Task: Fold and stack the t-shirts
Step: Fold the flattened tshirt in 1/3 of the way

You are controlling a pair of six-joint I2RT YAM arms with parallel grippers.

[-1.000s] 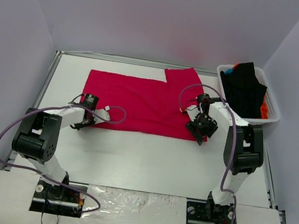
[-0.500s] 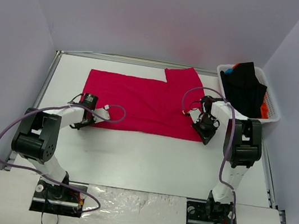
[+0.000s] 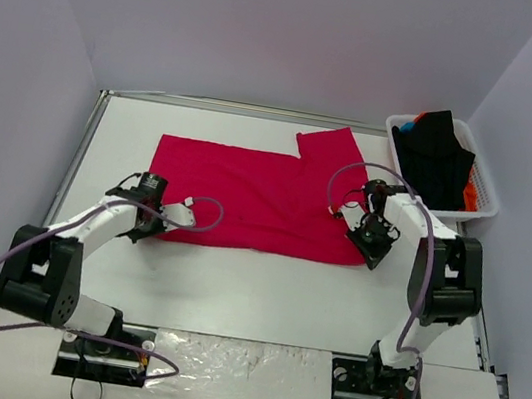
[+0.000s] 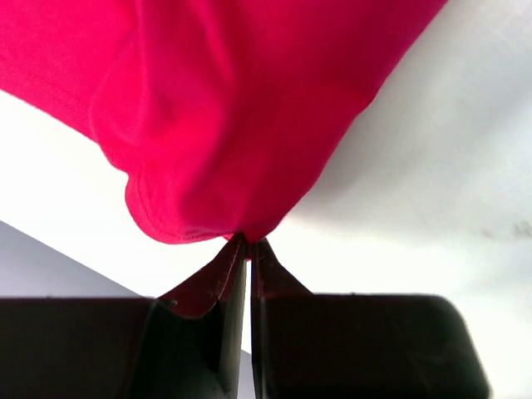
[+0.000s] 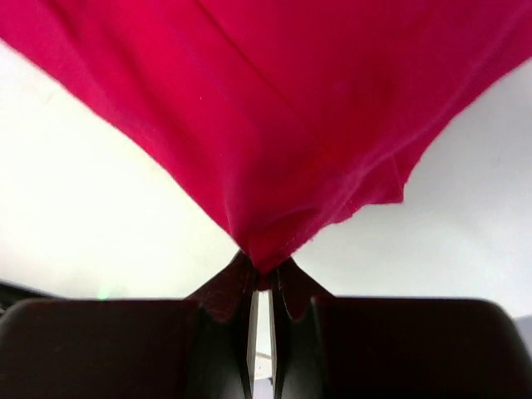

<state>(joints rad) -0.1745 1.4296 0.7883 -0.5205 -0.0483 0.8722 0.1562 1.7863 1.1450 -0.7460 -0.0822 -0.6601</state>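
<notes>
A crimson-red t-shirt (image 3: 252, 192) lies spread flat across the middle of the white table. My left gripper (image 3: 144, 224) is shut on its near left corner, where the cloth (image 4: 233, 125) bunches into the fingertips (image 4: 237, 249). At the near right corner my right gripper (image 3: 370, 248) is shut on the red cloth (image 5: 283, 133), pinched between its fingertips (image 5: 287, 270). More t-shirts, black (image 3: 435, 155) with orange (image 3: 469, 198) and blue (image 3: 405, 125) showing, are heaped in the basket at the back right.
A white slatted plastic basket (image 3: 487, 199) stands at the back right corner against the wall. Purple-grey walls close in the table on three sides. A metal rail (image 3: 80, 145) runs along the table's left edge.
My right gripper has shut on the shirt's near right corner. Both grippers have drawn the near edge of the shirt a little toward the front, and the left arm's base link has swung.
</notes>
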